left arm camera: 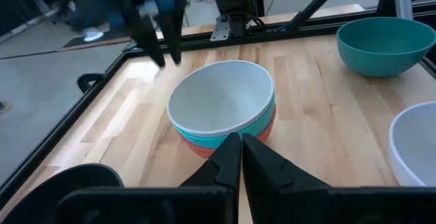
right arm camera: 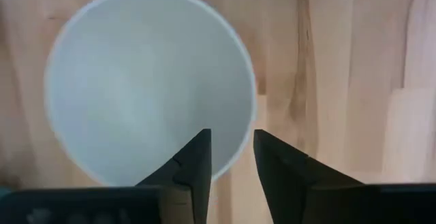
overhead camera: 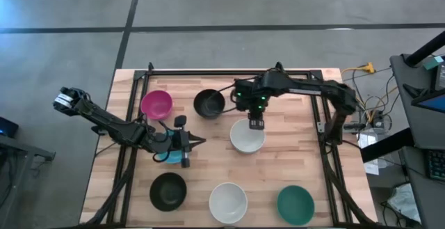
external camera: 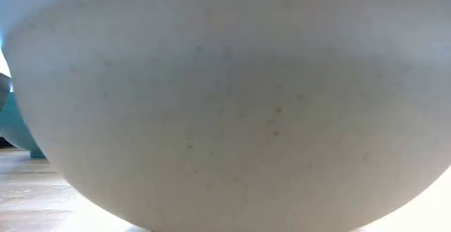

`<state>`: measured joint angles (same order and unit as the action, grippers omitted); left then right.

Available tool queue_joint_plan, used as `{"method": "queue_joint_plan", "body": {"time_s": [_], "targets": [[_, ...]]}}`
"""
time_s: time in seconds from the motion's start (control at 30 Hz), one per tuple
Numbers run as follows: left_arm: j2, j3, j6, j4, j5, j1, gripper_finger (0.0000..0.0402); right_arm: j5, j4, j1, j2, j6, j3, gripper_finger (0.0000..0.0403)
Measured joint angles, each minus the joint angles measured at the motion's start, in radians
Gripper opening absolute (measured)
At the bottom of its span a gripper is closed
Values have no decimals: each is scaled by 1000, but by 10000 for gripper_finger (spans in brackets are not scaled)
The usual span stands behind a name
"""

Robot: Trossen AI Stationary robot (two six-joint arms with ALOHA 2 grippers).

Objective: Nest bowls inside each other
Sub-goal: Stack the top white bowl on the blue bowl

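In the middle of the table stands a stack of bowls [overhead camera: 247,137]: a white bowl [left arm camera: 221,101] nested in a turquoise one and a red one. My right gripper [right arm camera: 230,159] hangs open just above the white bowl's far rim, pointing down and clear of it; the rim runs under the gap between the fingers. My left gripper [overhead camera: 189,143] hovers shut left of the stack and holds nothing. Standing singly are a magenta bowl [overhead camera: 156,104], a black bowl [overhead camera: 208,104], a second black bowl [overhead camera: 168,191], a white bowl [overhead camera: 228,202] and a teal bowl [overhead camera: 295,204].
A black frame [overhead camera: 208,71] borders the wooden table top at the far side and both ends. Something light blue [overhead camera: 169,157] shows under my left arm. In the low view, the near white bowl [external camera: 225,105] fills almost all of the picture. Bare wood lies right of the stack.
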<state>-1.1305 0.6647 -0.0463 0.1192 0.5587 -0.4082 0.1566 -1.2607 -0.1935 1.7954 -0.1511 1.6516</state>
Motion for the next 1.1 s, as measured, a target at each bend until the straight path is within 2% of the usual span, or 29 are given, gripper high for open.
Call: {"method": "queue_joint_plan", "body": {"time_s": [0.13,0.27,0.4,0.53,0.63,0.8,1.1], "targets": [[0,-5,-2,-2,-23,-5,0,0,163,57,-175,60,-171,89],[0,-23,-3,-3,-28,-17,0,-10,519,142,-395,165,-477,70],[0,-33,-5,-3,-29,-19,0,-159,915,242,-594,266,-802,59],[0,-30,-25,-1,-29,-19,0,-304,1217,306,-724,330,-1062,52],[0,-28,-19,10,-28,-19,0,-323,1419,317,-768,377,-1207,52],[0,-28,41,47,1,-17,0,-325,1591,316,-769,440,-1330,52],[0,-28,88,89,14,-17,0,-278,1578,316,-669,466,-1308,52]]}}
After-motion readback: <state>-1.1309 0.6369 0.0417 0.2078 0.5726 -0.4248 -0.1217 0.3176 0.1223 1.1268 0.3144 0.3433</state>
